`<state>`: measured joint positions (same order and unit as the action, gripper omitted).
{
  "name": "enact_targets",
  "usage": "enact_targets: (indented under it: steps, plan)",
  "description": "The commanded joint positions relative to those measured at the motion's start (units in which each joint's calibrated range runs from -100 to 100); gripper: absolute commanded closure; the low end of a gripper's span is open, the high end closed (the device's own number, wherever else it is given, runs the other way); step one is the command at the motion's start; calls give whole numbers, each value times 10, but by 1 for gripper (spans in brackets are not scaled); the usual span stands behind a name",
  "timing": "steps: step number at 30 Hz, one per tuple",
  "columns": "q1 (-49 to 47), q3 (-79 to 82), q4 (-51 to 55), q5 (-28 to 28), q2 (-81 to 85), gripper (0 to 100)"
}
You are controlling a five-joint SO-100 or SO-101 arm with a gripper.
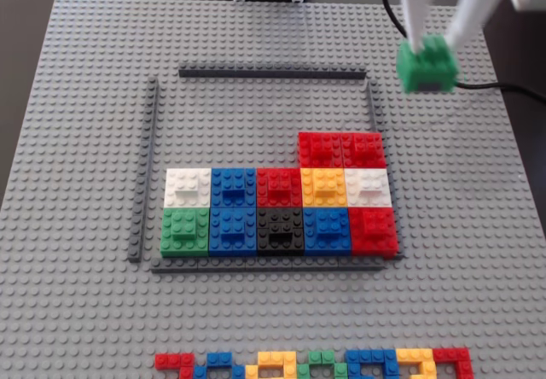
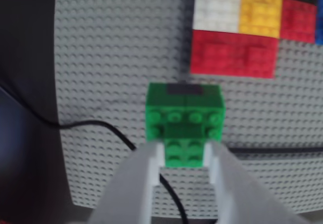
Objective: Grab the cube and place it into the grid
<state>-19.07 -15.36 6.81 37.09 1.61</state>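
Fixed view: cube (image 1: 426,64) in gripper (image 1: 432,37), above baseplate (image 1: 85,140), right of grid's (image 1: 273,73) far-right corner.

The cube (image 1: 426,65), pinched between the tool's fingers (image 2: 146,183), is studded green plastic with a slight sheen on its faces. The tool (image 1: 432,39) itself looks like white plastic, matt, with smooth flat sides in the wrist view. Under the tool lies a grey baseplate (image 1: 85,140) of studded plastic, matt, its bumps giving a fine, even texture. Left of and below the tool in the fixed view, the grid (image 1: 273,73) is edged with dark grey plastic strips, dull in finish, and holds hard plastic blocks that catch soft highlights. A black cable (image 2: 91,125) beside the tool looks smooth, rubbery and faintly glossy.
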Motion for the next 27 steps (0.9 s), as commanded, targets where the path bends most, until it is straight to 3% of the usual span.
enact_targets:
  steps: [1, 14, 27]
  plan:
    - [49, 57, -1, 36, 156, 99]
    - [202, 221, -28, 116, 241, 100]
    - [226, 329, -112, 149, 157, 100]
